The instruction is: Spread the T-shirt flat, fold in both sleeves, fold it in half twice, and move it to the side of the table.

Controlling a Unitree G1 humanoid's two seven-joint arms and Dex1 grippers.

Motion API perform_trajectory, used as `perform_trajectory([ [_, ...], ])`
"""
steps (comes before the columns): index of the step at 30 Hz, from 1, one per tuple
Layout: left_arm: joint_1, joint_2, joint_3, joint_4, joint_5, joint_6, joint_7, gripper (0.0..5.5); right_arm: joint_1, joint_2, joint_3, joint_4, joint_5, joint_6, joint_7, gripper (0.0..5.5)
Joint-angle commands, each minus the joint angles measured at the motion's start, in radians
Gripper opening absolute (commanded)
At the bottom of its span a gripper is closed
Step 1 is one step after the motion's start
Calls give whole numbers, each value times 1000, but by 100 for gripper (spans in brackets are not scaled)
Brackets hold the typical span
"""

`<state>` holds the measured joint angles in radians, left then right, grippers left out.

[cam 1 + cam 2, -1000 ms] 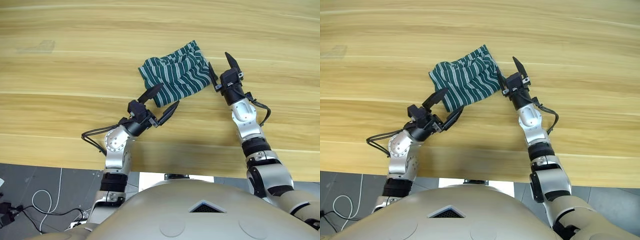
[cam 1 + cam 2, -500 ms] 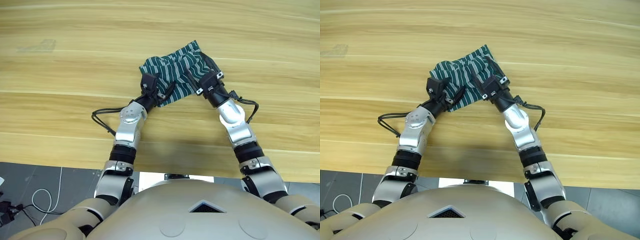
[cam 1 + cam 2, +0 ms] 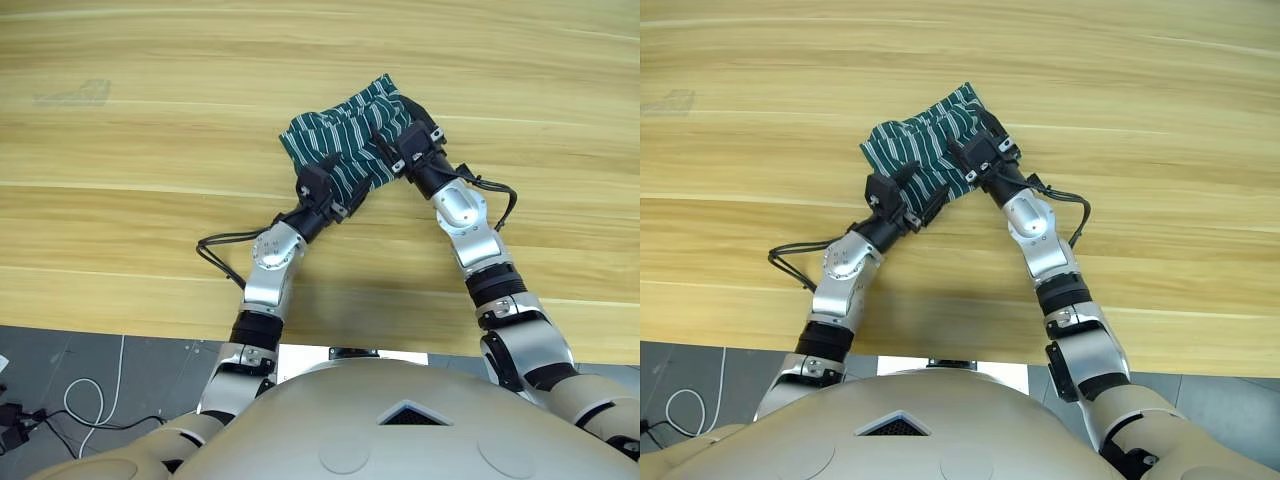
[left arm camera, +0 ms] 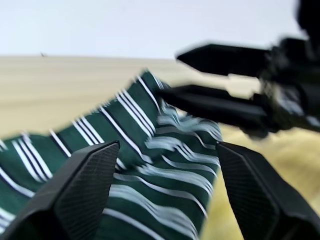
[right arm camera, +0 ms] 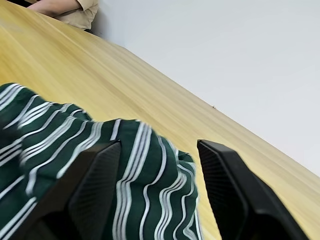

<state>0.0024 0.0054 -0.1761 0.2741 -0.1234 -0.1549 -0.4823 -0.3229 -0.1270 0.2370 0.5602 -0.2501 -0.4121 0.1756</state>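
Crumpled green-striped T-shirt (image 3: 338,135) bunched on wood-grain table (image 3: 150,200).

**No writing that can be read**

No text, number, label or sign is legible on any surface. The T-shirt (image 3: 345,135), lying between the left claw (image 4: 168,150) and the right claw (image 5: 159,145), bears only white stripes on green, with no lettering that can be made out. The table (image 3: 150,210) on every side of both claws shows wood grain alone. A faint grey patch (image 3: 72,93) on the wood, well off to the left of the left claw, is too dim to read as a mark.
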Motion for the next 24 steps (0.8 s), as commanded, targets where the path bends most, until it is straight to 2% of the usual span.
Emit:
perform_trajectory([
  [1,62,-24,-3,42,14,103,73,358,9,3,-8,-1,8,10,-9,281],
  [10,14,-33,92,91,-4,280,215,358,78,3,-14,-100,24,34,0,281],
  [18,183,41,-87,-168,35,354,87,358,-20,40,-29,46,24,115,-24,281],
  [24,356,147,-134,-373,-6,448,29,358,63,37,-11,-24,20,107,-16,281],
])
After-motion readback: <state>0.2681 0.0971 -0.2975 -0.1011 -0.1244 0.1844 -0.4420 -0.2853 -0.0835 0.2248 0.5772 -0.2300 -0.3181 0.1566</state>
